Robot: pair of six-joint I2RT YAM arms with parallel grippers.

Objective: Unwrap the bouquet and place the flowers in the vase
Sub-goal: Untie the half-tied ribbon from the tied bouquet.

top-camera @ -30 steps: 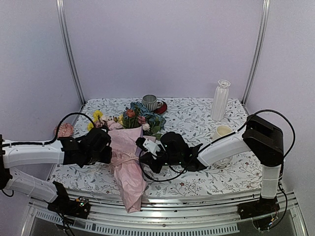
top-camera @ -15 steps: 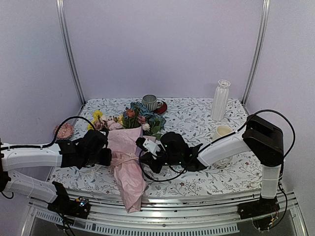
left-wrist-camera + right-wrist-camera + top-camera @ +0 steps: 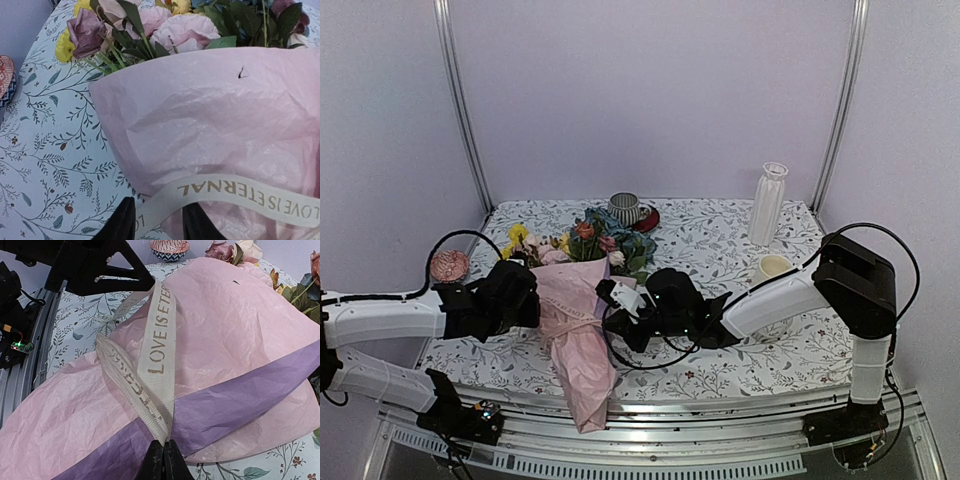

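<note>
Beige ribbon [image 3: 159, 335] crossed the pink bouquet [image 3: 575, 320]; the right gripper [image 3: 163, 445] clamped its loop, and the left gripper [image 3: 159, 212] stood apart around its left tail.

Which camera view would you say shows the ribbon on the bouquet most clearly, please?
The right wrist view: the ribbon runs mid-frame, lettering readable, its loop pinched in the right fingers. The left wrist view shows one strip crossing the pink paper; the top view only a thin pale band.
</note>
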